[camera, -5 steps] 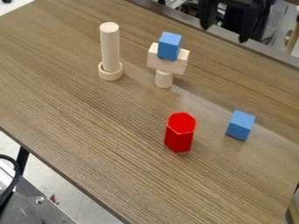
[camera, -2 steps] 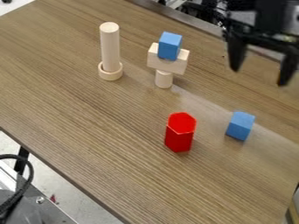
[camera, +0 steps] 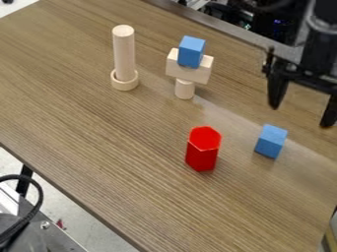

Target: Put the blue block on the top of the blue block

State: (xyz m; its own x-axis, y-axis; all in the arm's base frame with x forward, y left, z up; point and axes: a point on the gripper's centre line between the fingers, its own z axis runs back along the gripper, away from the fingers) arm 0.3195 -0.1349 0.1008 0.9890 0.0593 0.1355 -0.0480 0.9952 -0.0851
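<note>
The lower blue cube (camera: pixel 270 141) — crisp-edged, perhaps painted wood — sits well apart from the upper blue cube (camera: pixel 191 51); the gripper (camera: pixel 301 115) hangs, jaws spread.

Wood-grained table (camera: pixel 125 162) above a pale grey floor (camera: pixel 72 209).
</note>
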